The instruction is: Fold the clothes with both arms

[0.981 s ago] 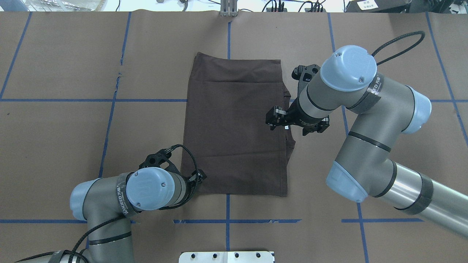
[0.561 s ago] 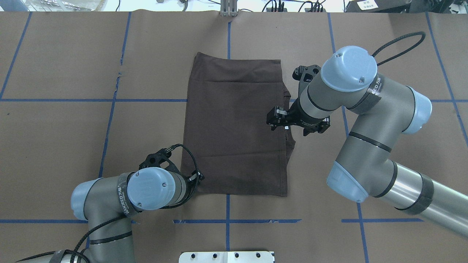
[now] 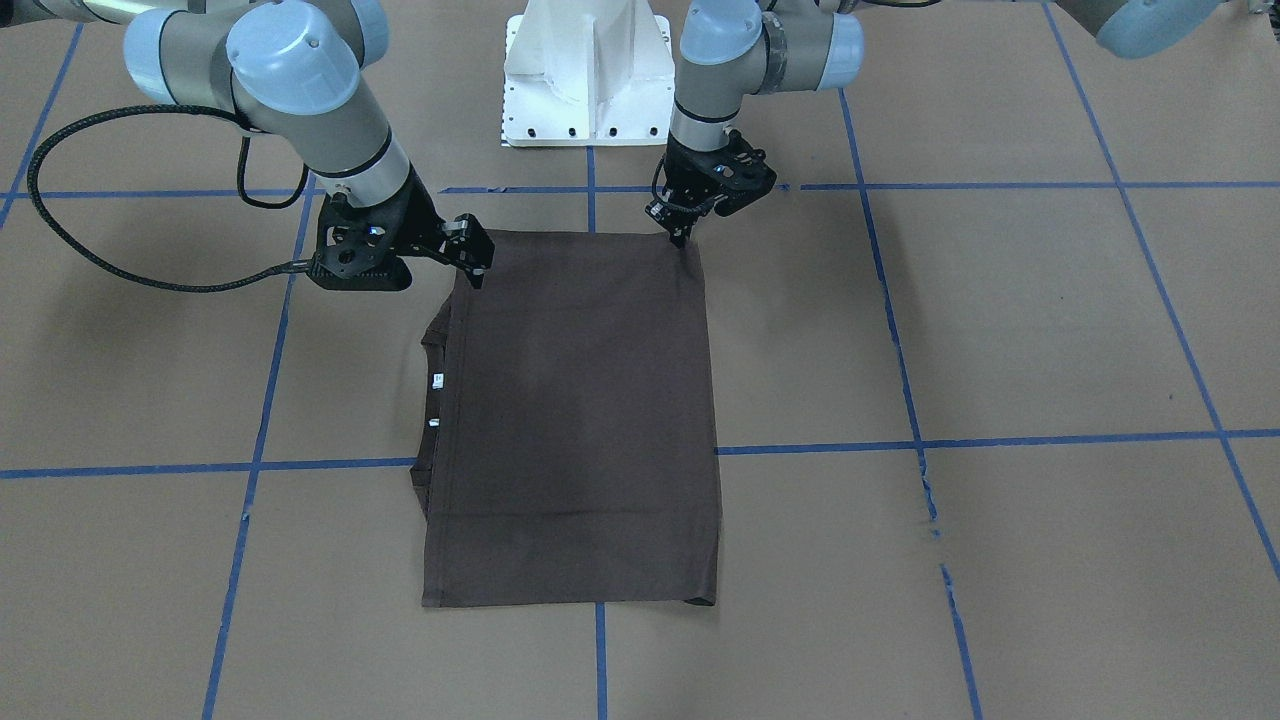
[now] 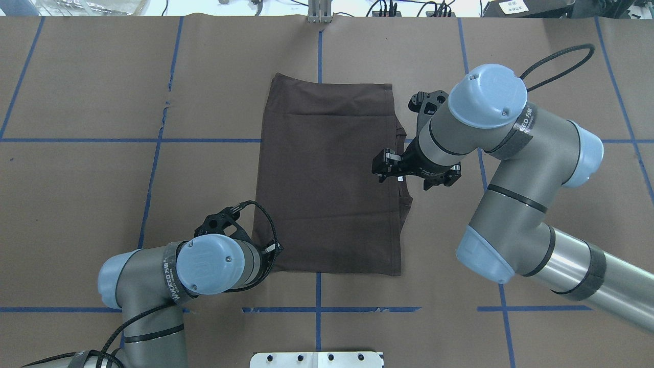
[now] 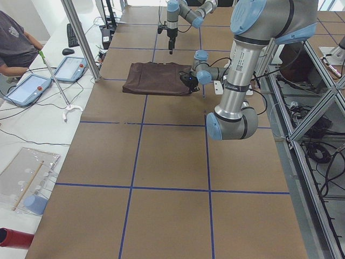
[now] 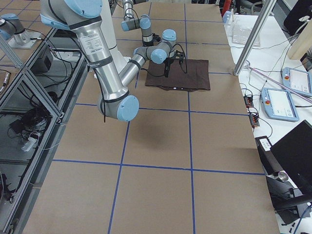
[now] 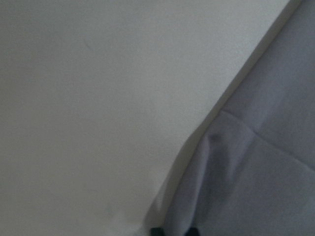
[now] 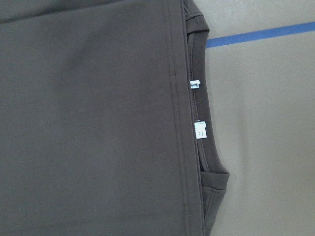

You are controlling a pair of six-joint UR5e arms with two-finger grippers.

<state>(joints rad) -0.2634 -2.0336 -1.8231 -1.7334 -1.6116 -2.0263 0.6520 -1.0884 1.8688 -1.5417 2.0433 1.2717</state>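
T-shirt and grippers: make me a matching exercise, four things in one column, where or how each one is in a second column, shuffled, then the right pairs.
1. T-shirt
2. left gripper
3. right gripper
4. neck tags

A. white, inside the collar
B. at the shirt's corner nearest the robot's left arm
C. folded flat on the brown table
D. over the shirt's collar-side edge

Pairs: 1-C, 2-B, 3-D, 4-A.
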